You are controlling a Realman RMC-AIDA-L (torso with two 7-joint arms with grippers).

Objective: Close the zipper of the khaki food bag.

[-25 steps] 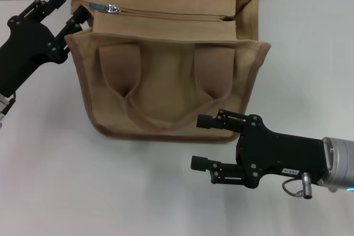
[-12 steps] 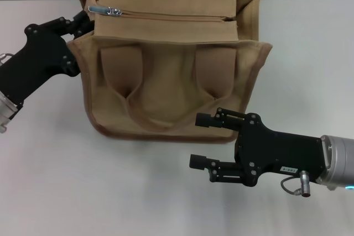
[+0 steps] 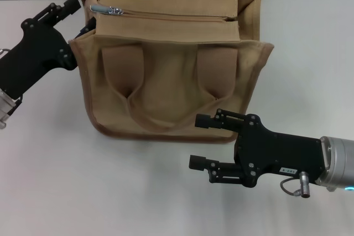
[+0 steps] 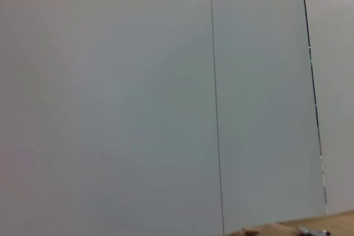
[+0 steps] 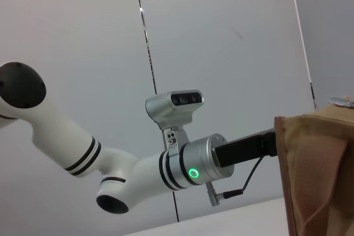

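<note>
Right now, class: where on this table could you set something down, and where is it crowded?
Free: bare table between the left gripper and the open right gripper, and right of the khaki food bag. Crowded: the bag's left end near the zipper.

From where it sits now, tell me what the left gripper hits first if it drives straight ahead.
Probably the khaki food bag: the left gripper, open, points at its upper left corner, just short of the zipper slider. Depth is unclear.

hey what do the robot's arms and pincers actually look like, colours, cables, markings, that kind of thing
Both pincers, left and right, are matte black, angular linkages with blunt black fingers. The right pincer has a small white label; its wrist is a silver cylinder carrying a thin looped cable with a metal plug, and a blue light. In the right wrist view, the left arm is glossy white with black rings, a silver cuff with a green ring light, and a grey camera.
</note>
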